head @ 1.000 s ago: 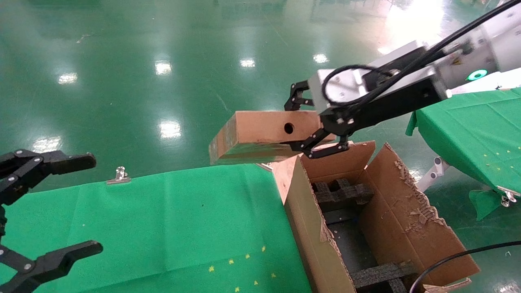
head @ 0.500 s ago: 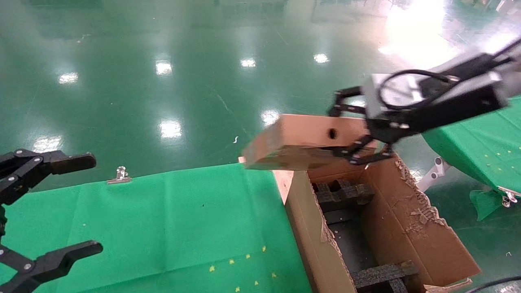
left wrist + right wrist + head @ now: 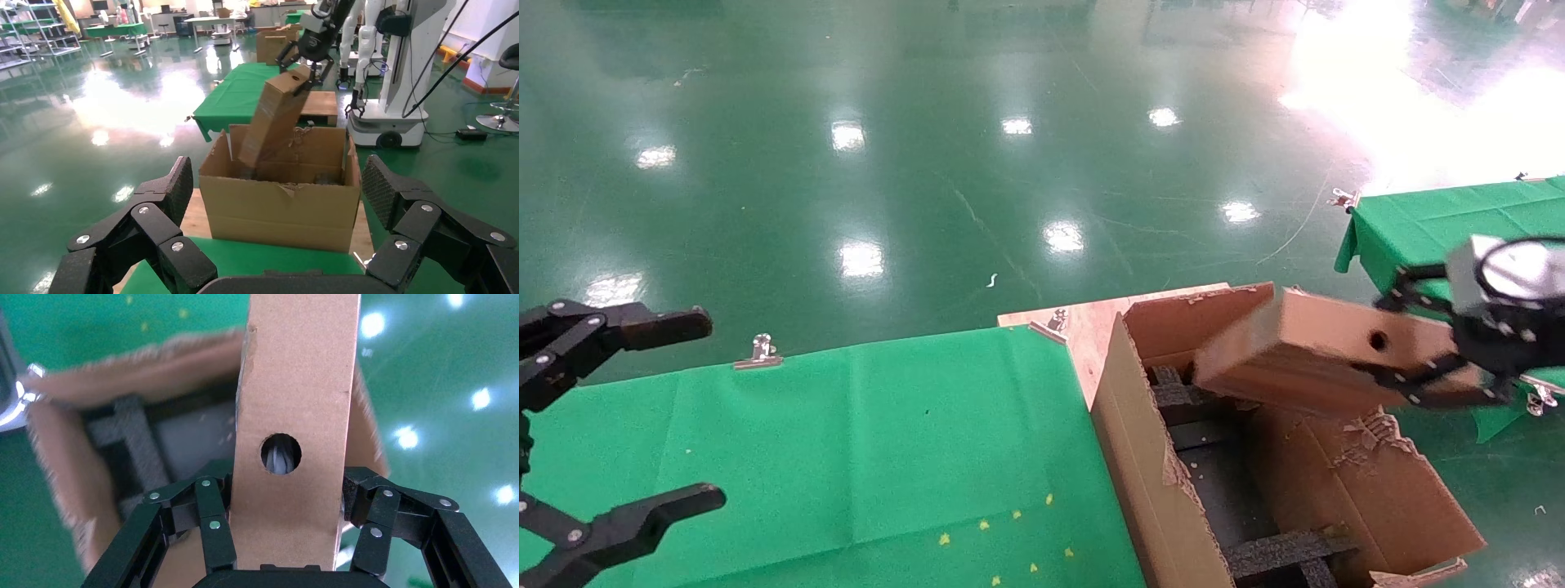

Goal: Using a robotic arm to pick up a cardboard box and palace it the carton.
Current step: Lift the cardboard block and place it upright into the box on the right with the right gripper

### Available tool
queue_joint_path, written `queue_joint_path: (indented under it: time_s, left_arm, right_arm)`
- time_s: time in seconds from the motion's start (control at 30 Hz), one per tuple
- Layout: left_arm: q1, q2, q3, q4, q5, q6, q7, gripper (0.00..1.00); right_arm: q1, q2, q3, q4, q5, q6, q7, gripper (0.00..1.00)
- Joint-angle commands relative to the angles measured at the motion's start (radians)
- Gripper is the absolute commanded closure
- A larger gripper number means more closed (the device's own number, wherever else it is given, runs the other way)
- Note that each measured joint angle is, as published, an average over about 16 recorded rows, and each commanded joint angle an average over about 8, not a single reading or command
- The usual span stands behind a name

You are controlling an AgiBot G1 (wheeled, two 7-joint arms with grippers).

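Two grippers show in the head view. The right gripper sits at the right edge, above the far right side of the carton, with its jaws closed on one end of the cardboard box. The box hangs in the air over the open top of the carton, tilted so that its free end dips toward the carton's far inner corner; its round hole faces up toward the camera. In the right wrist view the black fingers press on both long sides of the box, just beside the hole, and the carton's dark interior lies below. In the left wrist view the box slants steeply down into the carton's mouth, its lower end behind the front wall, so contact with the inside cannot be told.

Black foam inserts lie within the carton, whose right flap is torn and ragged. The carton stands just beside the green-clothed counter. The left gripper is parked at the left edge over this counter, jaws spread wide and holding nothing.
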Motion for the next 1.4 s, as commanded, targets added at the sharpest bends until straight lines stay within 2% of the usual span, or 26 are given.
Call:
queue_joint_path:
  time_s: [0.03,0.27,0.47,0.57,0.77,0.93,1.07,1.2,1.4]
  left_arm:
    - [0.000,0.000,0.000,0.000,0.000,0.000,0.000,0.00]
    - [0.000,0.000,0.000,0.000,0.000,0.000,0.000,0.00]
    - [0.000,0.000,0.000,0.000,0.000,0.000,0.000,0.00]
    - [0.000,0.000,0.000,0.000,0.000,0.000,0.000,0.00]
    - [0.000,0.000,0.000,0.000,0.000,0.000,0.000,0.00]
    - [0.000,0.000,0.000,0.000,0.000,0.000,0.000,0.00]
    - [0.000,0.000,0.000,0.000,0.000,0.000,0.000,0.00]
    - [0.000,0.000,0.000,0.001,0.000,-0.001,0.000,0.00]
    - [0.000,0.000,0.000,0.001,-0.001,-0.001,0.000,0.00]
  right_arm:
    - [0.016,0.028,-0.033,0.001,-0.014,0.001,0.007,1.00]
    - [0.033,0.057,-0.070,-0.011,-0.015,0.008,0.012,1.00]
    - [0.008,0.052,-0.074,-0.018,0.006,0.031,0.043,1.00]
    - [-0.030,0.058,-0.088,-0.037,0.044,0.070,0.109,1.00]
    - [-0.127,0.085,-0.116,-0.062,0.130,0.202,0.321,1.00]
    - [-0.187,0.125,-0.139,-0.026,0.169,0.327,0.510,1.00]
    - [-0.216,0.158,-0.152,0.019,0.195,0.397,0.632,1.00]
    - [-0.231,0.180,-0.158,0.052,0.222,0.432,0.694,1.00]
    - [-0.235,0.185,-0.160,0.058,0.229,0.439,0.700,1.00]
